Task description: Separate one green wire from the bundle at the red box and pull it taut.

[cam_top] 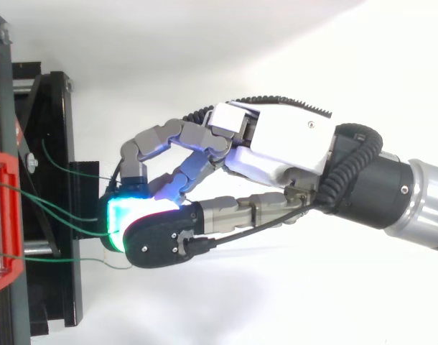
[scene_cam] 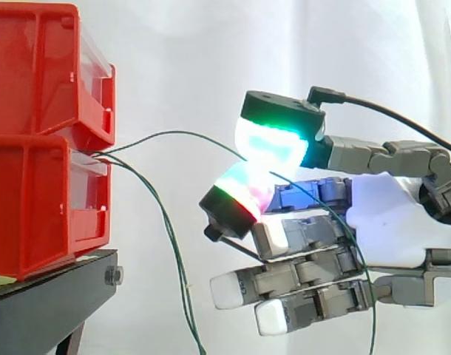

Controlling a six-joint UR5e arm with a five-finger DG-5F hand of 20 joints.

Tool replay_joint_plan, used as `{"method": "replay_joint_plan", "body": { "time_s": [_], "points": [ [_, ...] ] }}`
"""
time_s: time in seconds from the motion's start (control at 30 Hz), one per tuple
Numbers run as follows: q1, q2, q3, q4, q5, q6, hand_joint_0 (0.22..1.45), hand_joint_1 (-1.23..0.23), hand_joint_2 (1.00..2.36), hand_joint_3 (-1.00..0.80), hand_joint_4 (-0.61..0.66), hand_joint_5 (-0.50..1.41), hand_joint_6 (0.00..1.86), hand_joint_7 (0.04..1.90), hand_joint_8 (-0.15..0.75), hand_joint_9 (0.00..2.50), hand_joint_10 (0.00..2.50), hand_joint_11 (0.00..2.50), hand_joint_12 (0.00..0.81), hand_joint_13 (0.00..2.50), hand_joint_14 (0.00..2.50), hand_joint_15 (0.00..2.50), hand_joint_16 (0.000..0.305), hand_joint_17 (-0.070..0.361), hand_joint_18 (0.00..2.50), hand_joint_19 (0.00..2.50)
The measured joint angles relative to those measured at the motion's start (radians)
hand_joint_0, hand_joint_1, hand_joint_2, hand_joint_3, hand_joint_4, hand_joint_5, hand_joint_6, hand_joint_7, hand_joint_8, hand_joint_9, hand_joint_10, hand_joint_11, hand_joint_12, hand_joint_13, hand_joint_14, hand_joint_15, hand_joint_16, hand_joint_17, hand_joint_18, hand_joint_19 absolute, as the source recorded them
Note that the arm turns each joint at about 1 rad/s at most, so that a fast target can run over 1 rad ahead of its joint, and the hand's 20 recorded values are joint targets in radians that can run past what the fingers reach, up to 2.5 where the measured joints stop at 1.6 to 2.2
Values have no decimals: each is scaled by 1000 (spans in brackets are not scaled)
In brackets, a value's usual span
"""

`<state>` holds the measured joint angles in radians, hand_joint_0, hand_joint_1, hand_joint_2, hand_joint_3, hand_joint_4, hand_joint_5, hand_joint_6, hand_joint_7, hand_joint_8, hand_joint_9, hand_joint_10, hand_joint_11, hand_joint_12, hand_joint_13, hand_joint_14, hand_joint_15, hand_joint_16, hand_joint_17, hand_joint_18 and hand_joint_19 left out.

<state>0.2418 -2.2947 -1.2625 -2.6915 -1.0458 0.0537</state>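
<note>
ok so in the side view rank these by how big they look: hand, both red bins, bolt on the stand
1. hand, pinching the green wire
2. upper red bin and lower red bin: alike, both cut by the view's edge, so unranked
3. bolt

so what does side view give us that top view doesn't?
Side view: the green wire arcs from between the stacked red bins into a pinch between two glowing pads. It is bowed, not taut. A second wire hangs slack.
Top view: the green wires spread sideways across the black stand, and the arm is in frame.
Both: the hand, bins and wiring.
</note>
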Motion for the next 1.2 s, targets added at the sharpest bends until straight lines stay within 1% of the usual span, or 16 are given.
{"method": "replay_joint_plan", "body": {
  "time_s": [0.27, 1.2],
  "points": [
    [0, 0, 0, -21, 0, 0, 611, -766, 1014, -17, 40, -107, 901, 1253, 311, 1123, 17, 706, 403, 813, 14, 355, 56, 125, 815, 403],
    [0, 0, 0, -22, 0, 0, 611, -765, 1014, -19, 41, -108, 901, 1249, 309, 1118, 18, 704, 401, 810, 13, 356, 55, 124, 813, 397]
  ]
}}
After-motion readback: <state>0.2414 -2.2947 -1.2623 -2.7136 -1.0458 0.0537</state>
